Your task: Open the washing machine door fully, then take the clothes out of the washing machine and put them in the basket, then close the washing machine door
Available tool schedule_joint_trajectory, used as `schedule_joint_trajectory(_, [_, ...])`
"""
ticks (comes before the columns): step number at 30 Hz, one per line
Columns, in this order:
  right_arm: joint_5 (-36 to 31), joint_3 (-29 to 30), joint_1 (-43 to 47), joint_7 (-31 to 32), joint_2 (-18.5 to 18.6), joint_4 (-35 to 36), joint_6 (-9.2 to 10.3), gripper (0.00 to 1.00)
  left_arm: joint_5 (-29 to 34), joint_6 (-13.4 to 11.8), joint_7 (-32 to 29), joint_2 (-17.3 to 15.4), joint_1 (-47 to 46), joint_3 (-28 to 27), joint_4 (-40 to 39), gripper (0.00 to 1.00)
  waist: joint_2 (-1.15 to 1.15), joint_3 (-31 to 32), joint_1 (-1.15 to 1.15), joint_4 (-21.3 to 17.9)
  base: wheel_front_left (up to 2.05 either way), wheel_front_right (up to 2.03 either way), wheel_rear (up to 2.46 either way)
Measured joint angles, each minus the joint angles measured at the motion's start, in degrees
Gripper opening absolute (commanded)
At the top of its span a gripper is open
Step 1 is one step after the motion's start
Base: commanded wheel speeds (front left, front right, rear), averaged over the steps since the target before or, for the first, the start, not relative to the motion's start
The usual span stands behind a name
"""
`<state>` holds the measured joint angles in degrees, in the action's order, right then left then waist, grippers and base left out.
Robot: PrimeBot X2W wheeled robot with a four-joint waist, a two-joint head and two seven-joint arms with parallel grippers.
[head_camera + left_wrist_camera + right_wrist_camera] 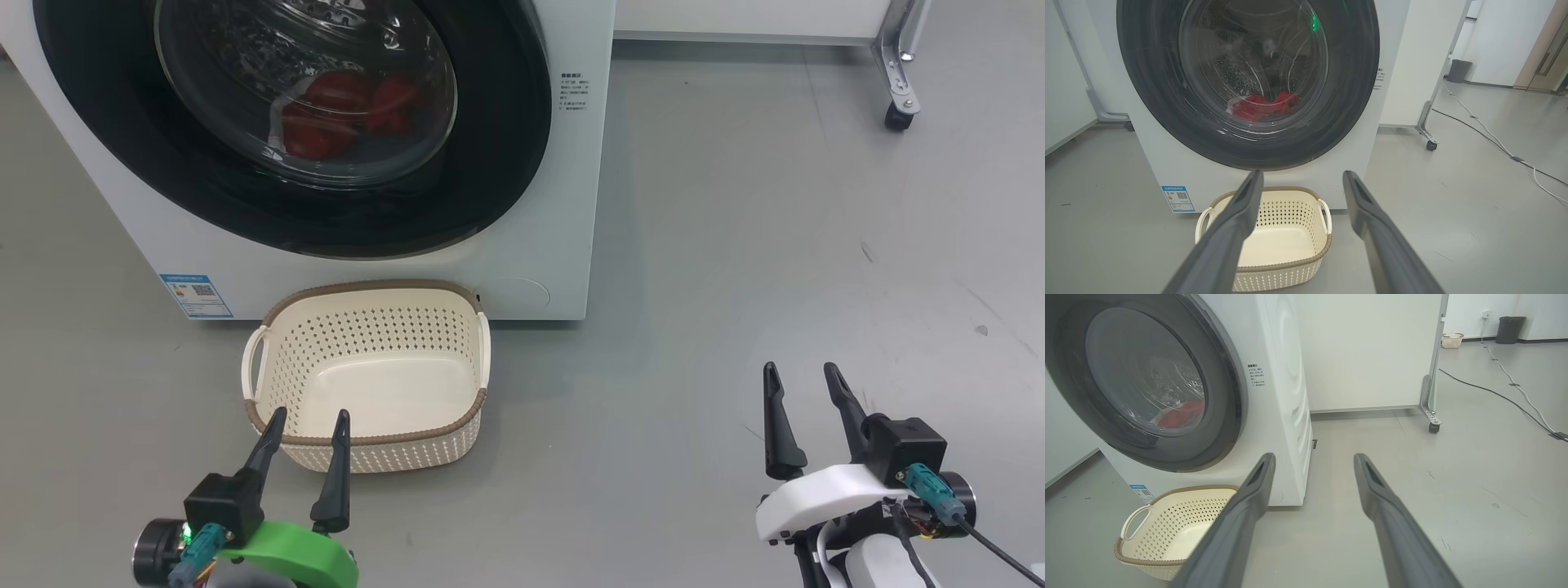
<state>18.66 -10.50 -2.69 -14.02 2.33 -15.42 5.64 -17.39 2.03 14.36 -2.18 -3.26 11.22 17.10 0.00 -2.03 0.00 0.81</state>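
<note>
Big white front-loading washing machine [555,204] stands far left, its round black-rimmed glass door [506,163] shut. Cream perforated plastic basket [367,287] sits just in front; bright red fabric clothes [326,114] lie inside the drum. Near, left gripper [311,412] and right gripper [800,367] stand spread, holding nothing.

Bright, even overhead light, diffuse, no hard shadows. Soft grey shadow on the floor [735,245] beside the washing machine [563,212], fainter one around the basket [384,335] just in front of it. Glossy washing machine door [506,122] catches glare: pale streaks and reflections across the glass, plus a green glint high on it in the left wrist view. The clothes [335,114] behind the glass read hazy red. Wrist views are wide-angle, so the machine's sides bow. Left gripper [1302,173] and right gripper [1315,455] look soft near the lens. Head view sharp; machine labels too small to read.
</note>
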Motion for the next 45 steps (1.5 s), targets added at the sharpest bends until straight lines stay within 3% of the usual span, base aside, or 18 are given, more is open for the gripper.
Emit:
schedule_joint_trajectory(14, [-0.8,-0.5,-0.5,-0.1,0.0,-0.3,0.12,1.0,-1.1,-0.3,0.0,0.0,0.0,0.7,0.0,1.0,0.0,-0.4,0.0,0.2,0.0,0.0,0.0])
schedule_joint_trajectory(15, [-0.8,-0.5,-0.6,-0.2,0.0,-0.3,0.13,0.86,-1.2,-0.3,0.0,0.0,0.0,0.8,-0.1,1.0,0.0,-0.6,0.0,0.3,0.0,0.0,0.0])
schedule_joint_trajectory(16, [-0.9,-0.5,-0.7,-0.2,0.1,-0.2,0.12,0.34,-1.2,-0.3,0.0,0.0,-0.1,0.9,-0.1,1.0,0.0,-0.8,0.0,0.3,0.0,0.0,0.0])
schedule_joint_trajectory(17, [-1.0,-0.5,-0.8,-0.2,0.1,0.0,0.13,0.0,-1.2,-0.3,0.0,0.0,-0.1,0.9,-0.1,1.0,0.0,-1.0,0.0,0.4,0.0,0.0,0.0])
schedule_joint_trajectory(25, [-1.3,-0.4,-3.4,-0.2,0.2,3.0,-0.07,0.0,-1.9,-0.5,0.0,0.0,-1.8,1.0,-1.6,1.0,0.0,-4.0,0.0,1.1,0.0,0.0,0.0])
schedule_joint_trajectory(33, [0.2,1.3,-10.6,0.1,1.6,5.1,-1.72,0.0,-1.8,-0.4,0.0,0.0,-4.4,1.5,-2.8,1.0,0.0,-9.1,0.0,2.1,0.0,0.0,0.0])
schedule_joint_trajectory(39, [6.8,3.6,-17.5,4.9,1.9,6.7,-4.67,0.0,-2.2,-0.2,0.0,0.0,-7.3,1.9,-3.6,1.0,0.0,-13.5,0.0,3.3,0.0,0.0,0.0])
schedule_joint_trajectory(45, [14.5,7.5,-26.0,10.6,1.7,8.3,-5.57,0.0,-2.7,0.4,0.1,0.1,-9.8,2.6,-4.4,1.0,0.0,-18.0,0.0,5.1,0.0,0.0,0.0])
